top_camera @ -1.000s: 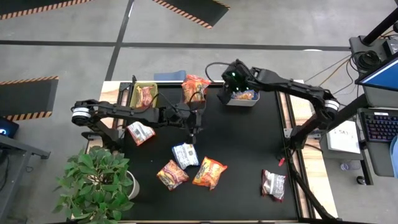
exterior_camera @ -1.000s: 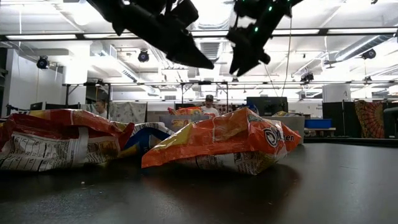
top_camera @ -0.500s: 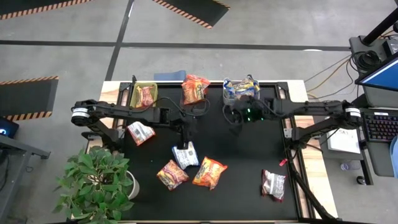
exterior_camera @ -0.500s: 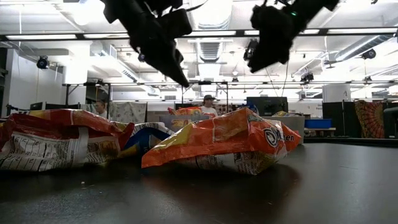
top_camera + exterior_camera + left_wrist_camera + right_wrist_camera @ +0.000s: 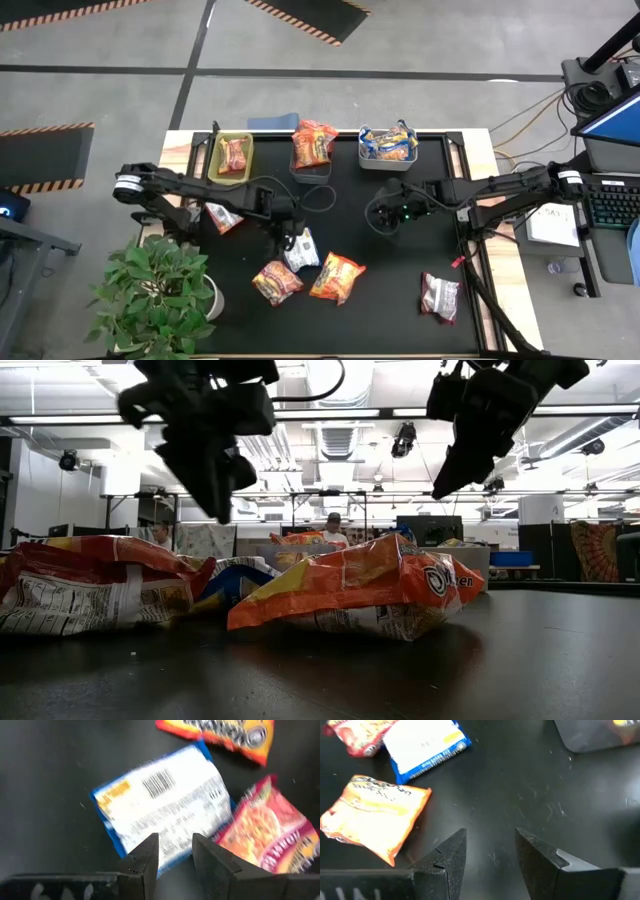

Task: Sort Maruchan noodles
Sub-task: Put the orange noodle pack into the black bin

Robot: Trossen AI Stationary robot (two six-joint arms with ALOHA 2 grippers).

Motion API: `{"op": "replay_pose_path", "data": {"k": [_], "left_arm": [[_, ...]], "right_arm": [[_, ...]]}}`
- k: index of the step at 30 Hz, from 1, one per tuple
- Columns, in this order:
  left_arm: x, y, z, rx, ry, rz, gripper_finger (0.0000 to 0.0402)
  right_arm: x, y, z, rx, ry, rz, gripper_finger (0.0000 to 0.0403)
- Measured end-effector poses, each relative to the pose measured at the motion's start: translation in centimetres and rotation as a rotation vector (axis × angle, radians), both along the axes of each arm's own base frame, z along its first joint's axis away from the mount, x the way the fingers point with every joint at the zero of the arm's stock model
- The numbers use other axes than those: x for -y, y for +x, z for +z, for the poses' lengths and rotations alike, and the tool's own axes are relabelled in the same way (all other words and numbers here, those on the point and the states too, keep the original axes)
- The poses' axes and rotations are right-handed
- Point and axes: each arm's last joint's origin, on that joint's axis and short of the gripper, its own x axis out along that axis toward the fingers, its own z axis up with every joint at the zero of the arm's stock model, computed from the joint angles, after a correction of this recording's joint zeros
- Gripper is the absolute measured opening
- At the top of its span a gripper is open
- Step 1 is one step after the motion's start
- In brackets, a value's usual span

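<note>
Left claw (image 5: 293,240) hangs over the blue-and-white packet (image 5: 300,248) near the middle of the black worktop (image 5: 400,270). In the left wrist view the two fingers stand a narrow gap apart, holding nothing, with the packet (image 5: 162,810) lying flat, barcode side up, straight ahead of the tips.

Right claw (image 5: 385,217) hovers over bare worktop, right of centre. Its fingers are spread moderately and empty.

Where the packets lie:
- orange packet (image 5: 337,277) and red-orange packet (image 5: 277,281) lie just beside the blue-and-white one, on its front side; the red-orange one seems to touch or overlap its corner in the left wrist view.
- silver-and-red packet (image 5: 439,296) sits alone near the front right corner.
- another silver-and-red packet (image 5: 222,215) sits by the left edge, partly under the left arm.
- three bins along the back edge already hold packets: green bin (image 5: 231,155), mesh bin (image 5: 312,148), white bin (image 5: 387,148).

Handling judgement: the packets look light, thin and crinkly. The film is probably slick, and the noodle block inside is brittle. A flat-lying packet gives little to pinch. Best hold is likely across the short width, fingers straddling the body near the middle, or on a crimped end seam. Squeeze gently. Approach from the free side to avoid dragging the overlapping neighbour.
</note>
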Motion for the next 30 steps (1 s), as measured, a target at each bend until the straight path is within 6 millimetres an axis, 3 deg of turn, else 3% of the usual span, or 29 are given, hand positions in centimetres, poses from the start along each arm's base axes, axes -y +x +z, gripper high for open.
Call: {"op": "replay_pose_path", "data": {"k": [5,12,20,24,30], "left_arm": [[0.8,-0.5,-0.1,-0.055,-0.056,-0.023,0.0102],[0.6,-1.0,-0.4,-0.121,-0.033,0.083,0.011],[-1.5,-3.6,-1.1,-0.32,0.379,0.547,0.0143],[-2.7,-4.9,-2.0,-0.458,0.416,0.678,0.0148],[-3.1,-5.6,-3.7,-0.522,0.409,0.698,0.0149]], "right_arm": [[-0.1,0.3,0.3,0.041,-0.015,0.019,0.0145],[-0.1,0.3,0.3,0.042,-0.019,0.022,0.0133],[-0.1,0.3,0.1,0.053,-0.019,0.022,0.0132],[-0.1,0.4,0.0,0.059,-0.017,0.019,0.013],[-0.1,0.5,0.1,0.075,-0.017,0.019,0.0125]]}}
